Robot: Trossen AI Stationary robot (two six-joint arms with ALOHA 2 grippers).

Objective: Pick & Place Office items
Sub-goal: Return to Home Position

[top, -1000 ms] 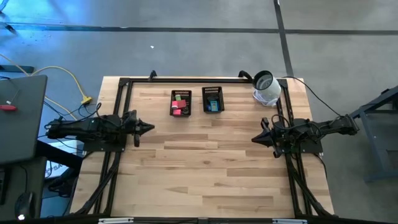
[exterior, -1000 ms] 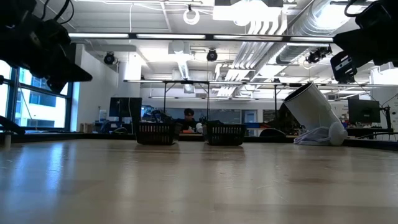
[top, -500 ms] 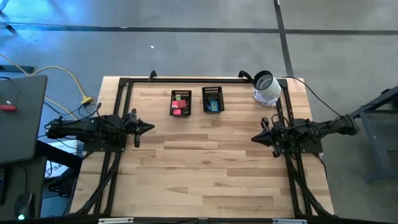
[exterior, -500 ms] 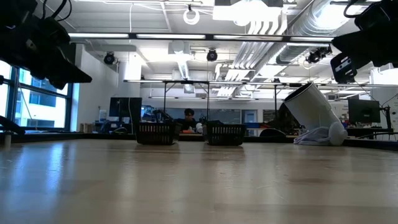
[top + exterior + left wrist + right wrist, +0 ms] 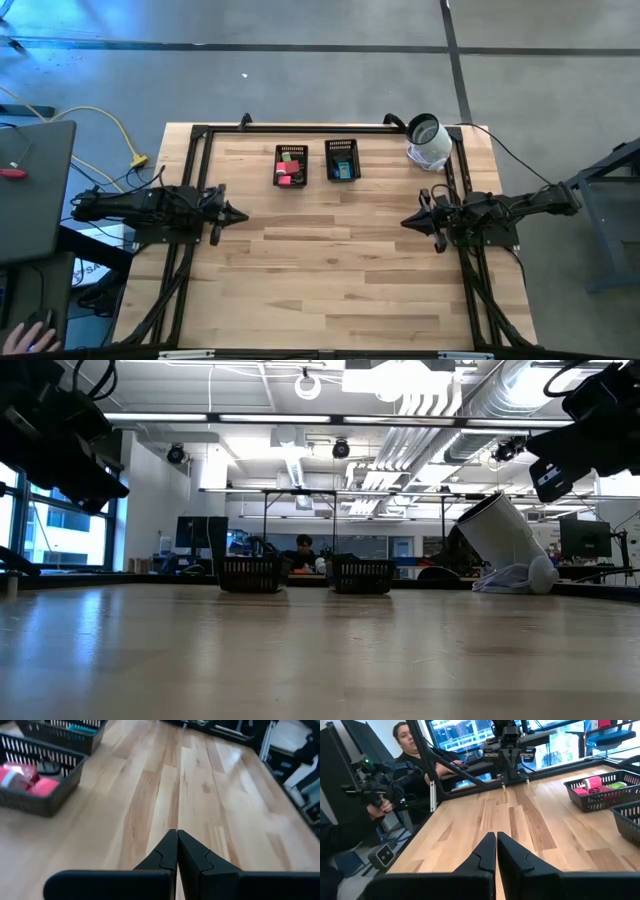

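Well apart, 2 closed end effectors

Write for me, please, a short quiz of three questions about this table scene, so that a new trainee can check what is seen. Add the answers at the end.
1. True or false: the left gripper or the right gripper holds a piece.
2. Which black mesh tray holds the red and pink pieces? A. the left one; B. the right one; C. neither.
3. Fill in: the white cylinder lies on the ___ arm's side of the table.
Key: 1. false, both are shut and empty; 2. A, the left mesh tray; 3. right.
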